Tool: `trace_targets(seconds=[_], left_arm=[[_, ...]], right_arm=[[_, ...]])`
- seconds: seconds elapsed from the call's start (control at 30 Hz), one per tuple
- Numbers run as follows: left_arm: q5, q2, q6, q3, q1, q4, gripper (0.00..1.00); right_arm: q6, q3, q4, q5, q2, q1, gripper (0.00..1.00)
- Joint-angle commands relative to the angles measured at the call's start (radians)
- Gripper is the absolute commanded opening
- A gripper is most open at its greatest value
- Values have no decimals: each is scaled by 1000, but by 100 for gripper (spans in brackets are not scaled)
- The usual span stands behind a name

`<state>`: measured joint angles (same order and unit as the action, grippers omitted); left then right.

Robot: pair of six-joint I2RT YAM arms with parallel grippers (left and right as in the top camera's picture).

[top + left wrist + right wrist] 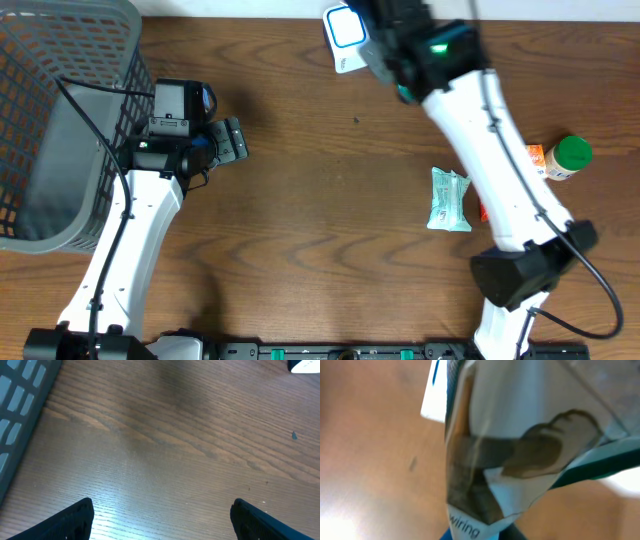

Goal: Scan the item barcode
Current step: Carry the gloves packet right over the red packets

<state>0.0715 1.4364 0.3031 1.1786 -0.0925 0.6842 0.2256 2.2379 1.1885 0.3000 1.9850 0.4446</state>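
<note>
A basket (60, 120) stands at the far left corner of the tabletop (300, 230). A scanner (346, 27) lies at the far edge. A packet (448, 198) lies right of centre, with a bottle (562, 158) near the right edge.

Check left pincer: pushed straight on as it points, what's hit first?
Likely the bare wooden table; nothing stands ahead of the open left pincer. The white scanner lies well right of that line. Depth unclear.
</note>
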Motion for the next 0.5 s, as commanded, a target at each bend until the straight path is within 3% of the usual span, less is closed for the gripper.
trace_targets(seconds=[0.0, 0.13, 0.47], left_arm=[[-13, 3, -2, 3, 4, 0, 88], [-13, 3, -2, 3, 4, 0, 88], [-13, 3, -2, 3, 4, 0, 88]], right_arm=[[-121, -22, 148, -274, 43, -77, 1], [-112, -112, 237, -420, 44, -166, 1], [-86, -447, 151, -411, 44, -394, 1]])
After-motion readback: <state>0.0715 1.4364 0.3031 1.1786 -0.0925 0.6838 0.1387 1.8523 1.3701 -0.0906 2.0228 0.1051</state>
